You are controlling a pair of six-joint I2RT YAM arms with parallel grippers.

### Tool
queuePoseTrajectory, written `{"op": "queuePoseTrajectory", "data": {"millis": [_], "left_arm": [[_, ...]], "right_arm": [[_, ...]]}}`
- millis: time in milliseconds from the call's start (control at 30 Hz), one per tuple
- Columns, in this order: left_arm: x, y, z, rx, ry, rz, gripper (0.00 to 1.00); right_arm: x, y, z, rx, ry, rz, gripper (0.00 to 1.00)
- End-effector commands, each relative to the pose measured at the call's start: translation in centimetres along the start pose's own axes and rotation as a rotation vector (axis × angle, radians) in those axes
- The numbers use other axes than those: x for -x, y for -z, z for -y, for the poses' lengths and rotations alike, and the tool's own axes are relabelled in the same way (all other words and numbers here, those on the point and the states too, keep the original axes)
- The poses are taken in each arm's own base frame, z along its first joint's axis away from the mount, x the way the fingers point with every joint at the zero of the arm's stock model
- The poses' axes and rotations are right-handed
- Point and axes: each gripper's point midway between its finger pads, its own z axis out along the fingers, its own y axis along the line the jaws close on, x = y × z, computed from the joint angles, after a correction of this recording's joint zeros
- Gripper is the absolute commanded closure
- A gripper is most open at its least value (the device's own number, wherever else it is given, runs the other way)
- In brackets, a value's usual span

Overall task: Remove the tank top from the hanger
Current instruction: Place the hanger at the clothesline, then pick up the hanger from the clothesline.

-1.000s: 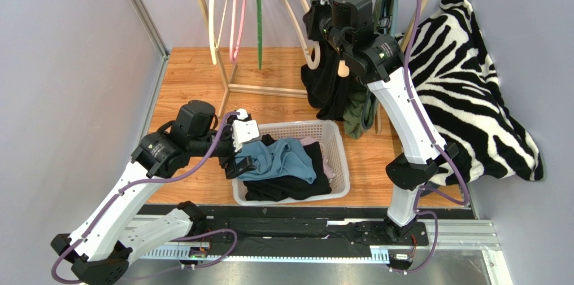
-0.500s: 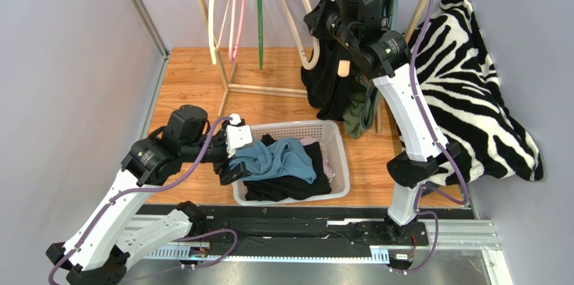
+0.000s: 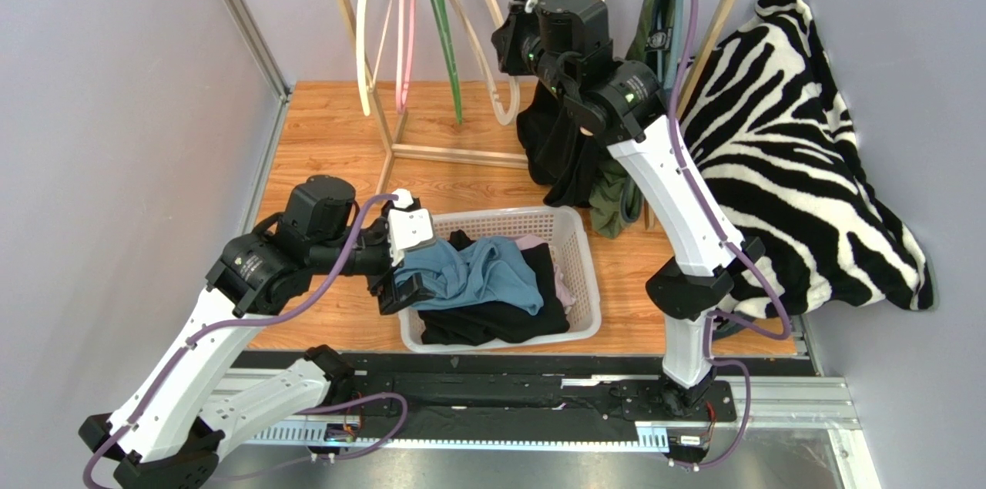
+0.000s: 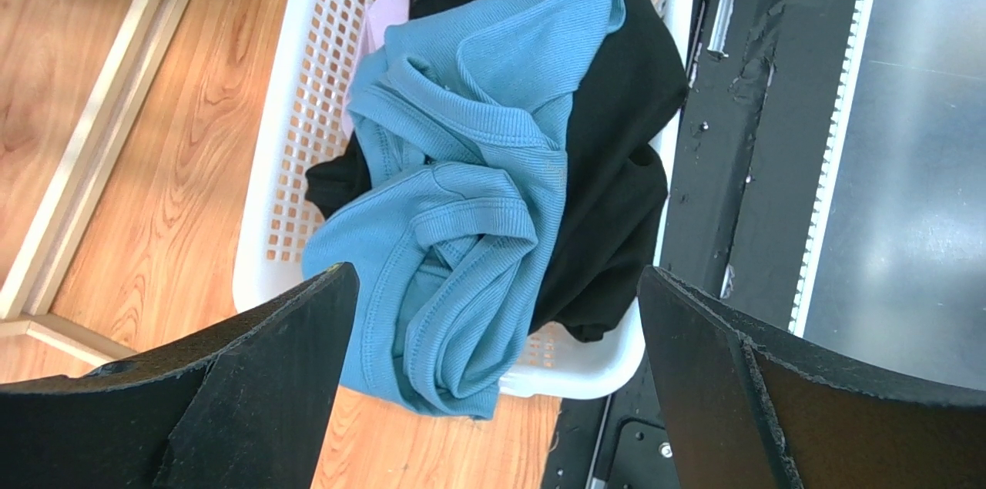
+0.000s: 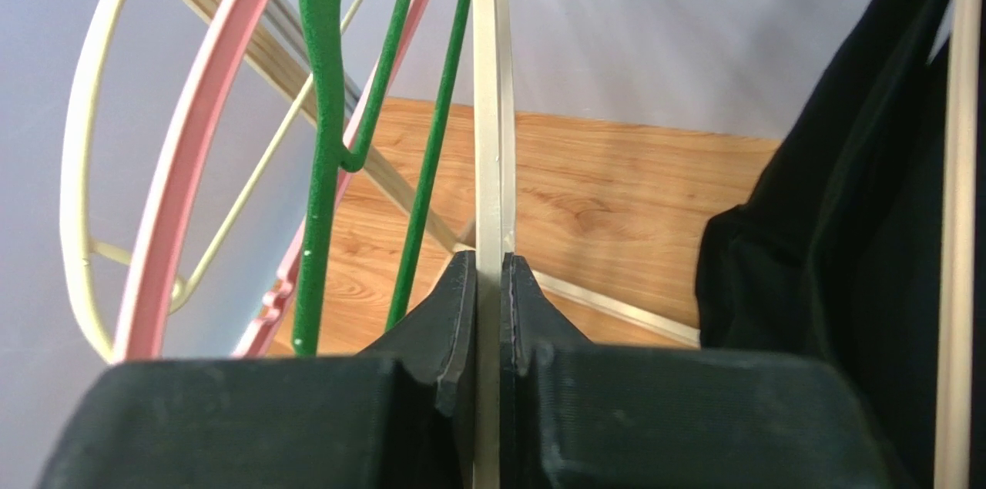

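Blanket: zebra-striped (image 3: pixel 799 166), draped along the right side of the table.
Rack: wooden frame (image 3: pixel 446 153) at the far end, with hangers on it and black garments (image 3: pixel 556 148) hanging to the floor.
Basket: white (image 3: pixel 585 281), at the near edge between the two arms. It holds a black pile (image 4: pixel 613 166) and a bit of pale pink cloth.
Tank top: blue (image 4: pixel 463 200), off the hanger. The tank top lies crumpled on the pile in the basket, with one fold over the rim below the left gripper.
Left gripper: (image 4: pixel 492 281) jaws spread wide and holding nothing. It hovers just above the blue cloth at the basket's left side.
Right gripper: (image 5: pixel 491 270) raised high at the rack, jaws clamped on the hanger.
Hanger: cream (image 5: pixel 491 108), bare, seen edge-on and pinched between the right fingers (image 5: pixel 457 304).
Other hangers: green (image 5: pixel 313 235) and pink (image 5: pixel 195 166), both bare. They hang just left of the cream one in the right wrist view, clear of the fingers.
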Motion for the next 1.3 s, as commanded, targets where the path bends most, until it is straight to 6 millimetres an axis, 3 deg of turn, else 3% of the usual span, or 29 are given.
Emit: {"op": "queuePoseTrajectory", "data": {"millis": [0, 133, 167, 300, 333, 433, 467, 700, 867, 1067, 1267], "left_arm": [[1.7, 0.4, 0.0, -0.001, -0.008, 0.045, 0.01], [1.8, 0.3, -0.2, 0.001, -0.003, 0.044, 0.01], [1.8, 0.2, -0.2, 0.0, -0.001, 0.041, 0.01], [1.8, 0.3, -0.5, 0.015, 0.003, 0.039, 0.01], [1.9, 0.4, -0.6, 0.019, 0.001, 0.04, 0.01], [2.2, 0.5, -0.5, 0.02, 0.004, 0.045, 0.01], [2.2, 0.5, -0.5, 0.017, 0.007, 0.043, 0.01], [2.2, 0.7, -0.5, 0.022, 0.008, 0.04, 0.01], [2.2, 0.6, -0.6, 0.022, 0.01, 0.04, 0.01], [2.2, 0.7, -0.5, 0.023, 0.011, 0.041, 0.01], [2.0, 0.8, -0.5, 0.028, 0.008, 0.038, 0.01]], "right_arm": [[-1.7, -0.2, 0.5, -0.091, 0.131, -0.021, 1.0], [-1.4, 0.1, 0.3, -0.101, 0.154, -0.007, 0.96], [-1.4, 0.3, 0.3, -0.099, 0.151, -0.006, 0.81], [0.5, 2.7, 0.5, -0.078, 0.147, 0.023, 0.55], [1.8, 4.2, 0.7, -0.066, 0.137, 0.048, 0.53], [3.0, 6.2, 1.6, -0.069, 0.144, 0.066, 0.5], [3.6, 7.8, 2.1, -0.068, 0.138, 0.079, 0.46], [3.8, 12.1, 4.9, -0.104, 0.173, 0.074, 0.36], [3.8, 12.3, 7.3, -0.187, 0.21, 0.078, 0.37], [1.8, 10.0, 9.1, -0.28, 0.278, 0.017, 0.37], [1.7, 8.9, 10.8, -0.338, 0.293, 0.008, 0.42]]}}
